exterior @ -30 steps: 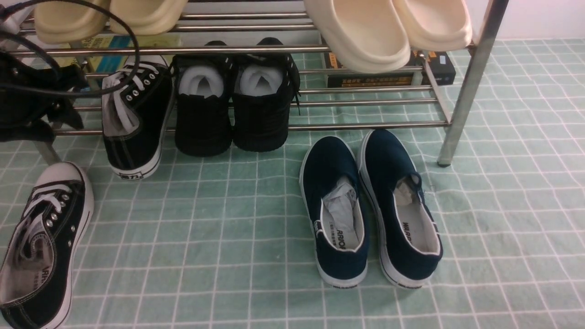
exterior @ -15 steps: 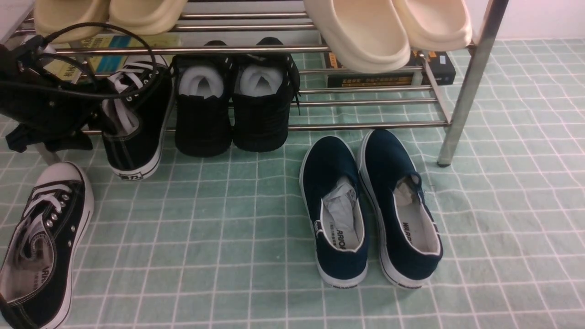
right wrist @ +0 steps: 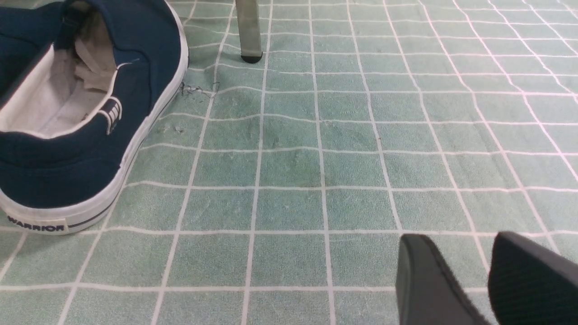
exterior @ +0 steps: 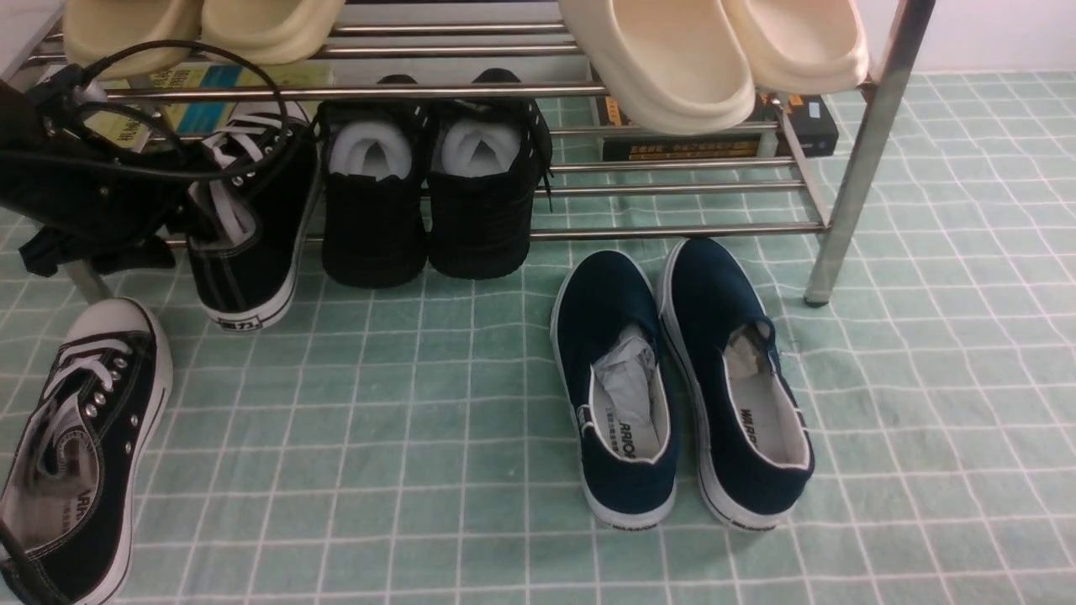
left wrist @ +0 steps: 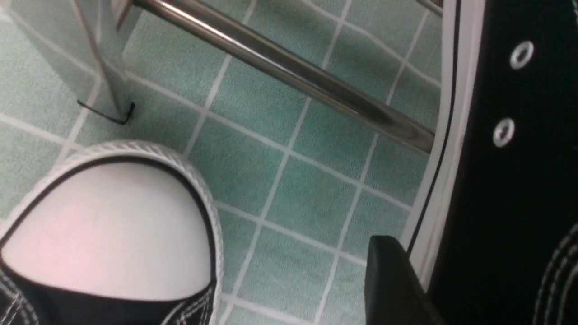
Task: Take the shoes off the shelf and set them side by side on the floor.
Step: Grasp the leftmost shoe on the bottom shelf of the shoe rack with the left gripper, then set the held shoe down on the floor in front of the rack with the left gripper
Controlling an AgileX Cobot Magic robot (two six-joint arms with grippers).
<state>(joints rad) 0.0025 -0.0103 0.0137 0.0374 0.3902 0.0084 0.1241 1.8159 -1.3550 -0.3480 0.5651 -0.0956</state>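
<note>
One black lace-up sneaker rests heel-out on the silver shelf's lower tier at the left. My left gripper is open at its left side wall. In the left wrist view one finger is beside the outside of this sneaker; the other finger is hidden. The second sneaker lies on the green grid floor at the front left, its white toe cap towards the shelf. My right gripper hovers low over bare floor, slightly open and empty; the front view does not show it.
All-black shoes with white stuffing stand right beside the shelf sneaker. Navy slip-ons sit on the floor in front of the shelf. Cream slippers fill the upper tier. A shelf leg stands at the right, and boxes lie behind.
My left gripper came in from the far left and down to the shelf sneaker's side. The sneaker has not moved in the last half second. The other shoes have not moved.
</note>
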